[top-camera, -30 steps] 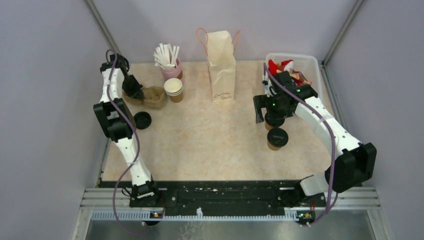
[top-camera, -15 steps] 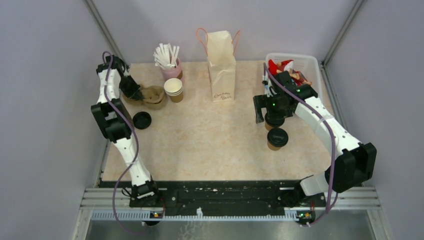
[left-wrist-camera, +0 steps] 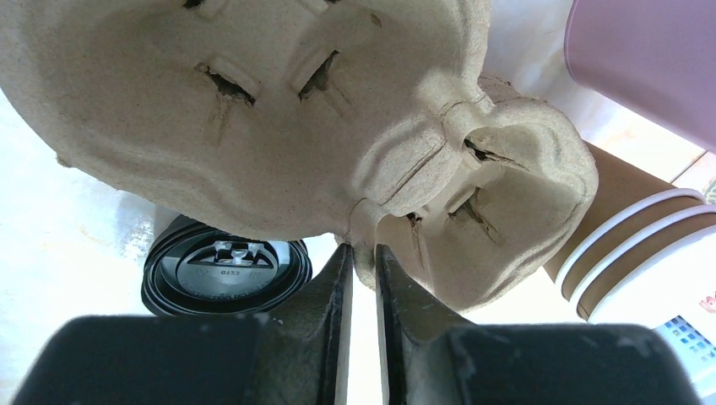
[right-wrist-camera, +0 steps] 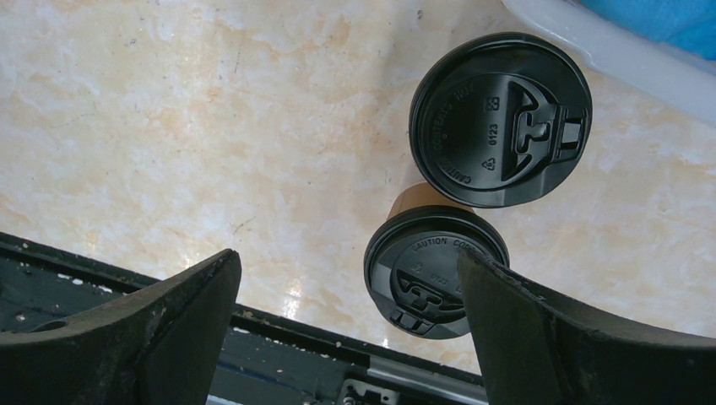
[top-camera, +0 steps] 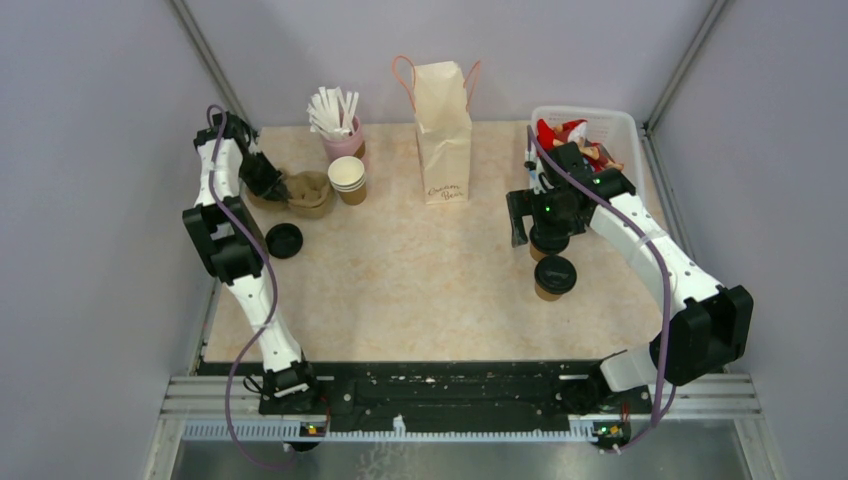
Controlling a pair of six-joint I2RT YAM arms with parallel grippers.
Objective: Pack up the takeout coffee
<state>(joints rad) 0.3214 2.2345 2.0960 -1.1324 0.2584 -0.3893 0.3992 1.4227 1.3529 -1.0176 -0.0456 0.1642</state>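
Two small brown cups with black lids stand at the right of the table: the near cup (top-camera: 554,276) and the far cup (top-camera: 547,241), partly under my right gripper (top-camera: 538,226). In the right wrist view both lids show, the far one (right-wrist-camera: 500,118) and the near one (right-wrist-camera: 436,272). My right gripper (right-wrist-camera: 346,263) hangs above them, open and empty. My left gripper (top-camera: 271,183) is shut on the rim of a brown pulp cup carrier (top-camera: 306,192) at the back left. The left wrist view shows the gripper (left-wrist-camera: 361,253) pinching the carrier (left-wrist-camera: 279,126).
A tall paper bag (top-camera: 442,130) stands open at the back middle. A pink cup of straws (top-camera: 340,128) and a stack of lidless cups (top-camera: 348,178) stand beside the carrier. Loose black lids (top-camera: 284,240) lie at the left. A white basket (top-camera: 590,125) sits back right.
My left arm has barely moved while holding the carrier's rim. The right arm and both lidded cups have not moved.
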